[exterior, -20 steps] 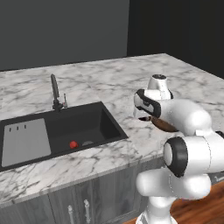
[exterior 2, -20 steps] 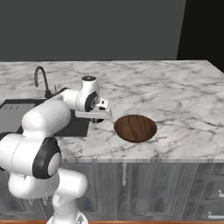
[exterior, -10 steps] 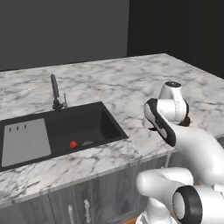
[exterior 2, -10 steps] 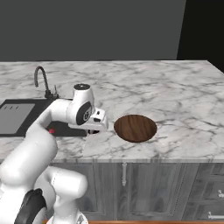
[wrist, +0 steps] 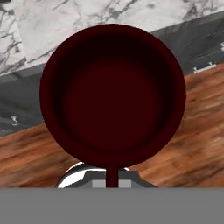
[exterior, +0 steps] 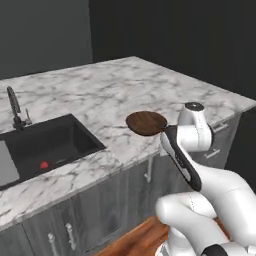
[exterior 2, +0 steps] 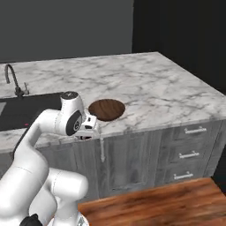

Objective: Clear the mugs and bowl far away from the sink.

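- Fingertips of the two-finger gripper (wrist: 112,178) are squeezed nearly together, pinching the handle of the dark red mug. From the hand view you look straight into the mug's hollow.
- Behind the mug in that view there's white-grey marble counter (wrist: 52,26), then grey cabinet fronts (wrist: 26,98), then brown wood floor (wrist: 192,144).
- From the right base view, the gripper (exterior 2: 92,125) sits just off the counter's front edge, with the bowl (exterior 2: 107,109) at that edge right beside it. Can't tell from here whether the bowl is resting on the marble or lifted a bit.
- Left base view puts the bowl (exterior: 146,122) at the front edge too, apart from the black rectangular sink (exterior: 75,135) over to its left.
- The sink has a thin dark curved tap (exterior: 14,107) behind it and a small red ball (exterior: 44,164) inside.
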{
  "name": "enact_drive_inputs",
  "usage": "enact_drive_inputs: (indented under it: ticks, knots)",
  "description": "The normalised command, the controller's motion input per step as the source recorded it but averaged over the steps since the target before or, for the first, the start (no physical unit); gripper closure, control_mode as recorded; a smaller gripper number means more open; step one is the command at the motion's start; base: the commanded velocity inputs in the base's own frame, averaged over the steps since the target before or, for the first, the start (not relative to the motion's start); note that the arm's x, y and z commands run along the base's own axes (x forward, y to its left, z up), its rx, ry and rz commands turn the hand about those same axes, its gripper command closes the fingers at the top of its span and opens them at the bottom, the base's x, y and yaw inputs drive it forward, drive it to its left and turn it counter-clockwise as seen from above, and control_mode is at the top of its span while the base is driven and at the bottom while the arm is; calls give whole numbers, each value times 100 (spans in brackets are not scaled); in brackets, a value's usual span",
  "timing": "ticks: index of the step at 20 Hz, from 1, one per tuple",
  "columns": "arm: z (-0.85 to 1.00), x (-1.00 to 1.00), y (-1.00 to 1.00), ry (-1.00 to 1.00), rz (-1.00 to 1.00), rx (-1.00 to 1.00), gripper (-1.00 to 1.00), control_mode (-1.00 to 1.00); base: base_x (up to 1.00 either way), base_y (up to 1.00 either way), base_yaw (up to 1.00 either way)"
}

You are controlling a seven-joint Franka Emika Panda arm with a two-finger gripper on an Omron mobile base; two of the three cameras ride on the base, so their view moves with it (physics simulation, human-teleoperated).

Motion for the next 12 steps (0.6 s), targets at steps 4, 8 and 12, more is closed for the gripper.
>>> enact_drive_inputs:
  ticks: [4,8,12]
  knots:
    - [0,0,0,0,0,0,100,100,-37,0,-81]
    - [0,0,0,0,0,0,100,100,-26,0,-84]
    - [0,0,0,0,0,0,100,100,-18,0,-88]
